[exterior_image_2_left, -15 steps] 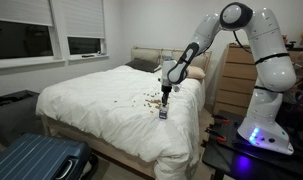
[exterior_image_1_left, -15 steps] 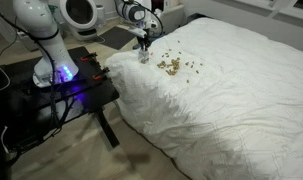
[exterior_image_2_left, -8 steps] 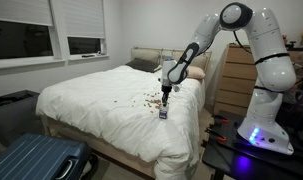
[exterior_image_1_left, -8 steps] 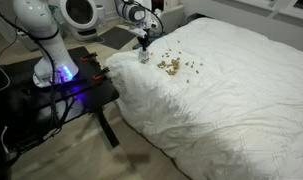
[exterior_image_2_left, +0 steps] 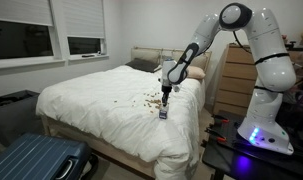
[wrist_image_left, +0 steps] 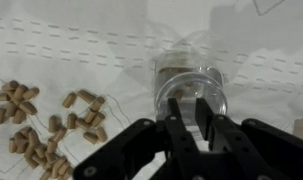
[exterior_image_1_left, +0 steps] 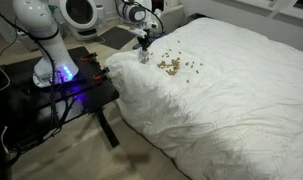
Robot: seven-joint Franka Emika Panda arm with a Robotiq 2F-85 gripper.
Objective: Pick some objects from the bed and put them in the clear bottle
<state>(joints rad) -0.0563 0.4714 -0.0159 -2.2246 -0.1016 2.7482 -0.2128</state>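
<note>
In an exterior view: gripper [exterior_image_1_left: 143, 46] hangs tip-down directly above the clear bottle [exterior_image_1_left: 143, 57], which stands upright on the bed [exterior_image_1_left: 231, 100], close to the bed's left edge at the far end. The objects [exterior_image_1_left: 172, 65] lie in a loose patch just right of the bottle. Fingers are too small here to read. Risk: the bottle sits on soft, rumpled duvet near the edge, so a nudge from the gripper would prob. tip it, spilling its contents, or roll it off toward the black table [exterior_image_1_left: 61, 92].

In an exterior view: same stack, w/ gripper [exterior_image_2_left: 164, 98] over bottle [exterior_image_2_left: 162, 113] and the objects [exterior_image_2_left: 149, 99] just left of it. The bottle is on the bed's [exterior_image_2_left: 91, 105] right side, nearest the robot arm [exterior_image_2_left: 256, 60]. Gap between gripper and bottle looks small but can't confirm whether they touch. Risk: any drop in height would press the bottle into the bedding and lean it.

Wrist view: bottle [wrist_image_left: 191, 85] mouth is right below the gripper [wrist_image_left: 191, 118], w/ some pellets already inside. More objects [wrist_image_left: 41, 125] lie on the sheet to the left. Fingers [wrist_image_left: 177, 122] are drawn close w/ a thin gap; can't tell if a pellet is pinched between them. Risk: the pellets are tiny, so an off-centre release could clip the rim and bounce out onto the sheet. A pellet might also cling to a pad and not fall.
</note>
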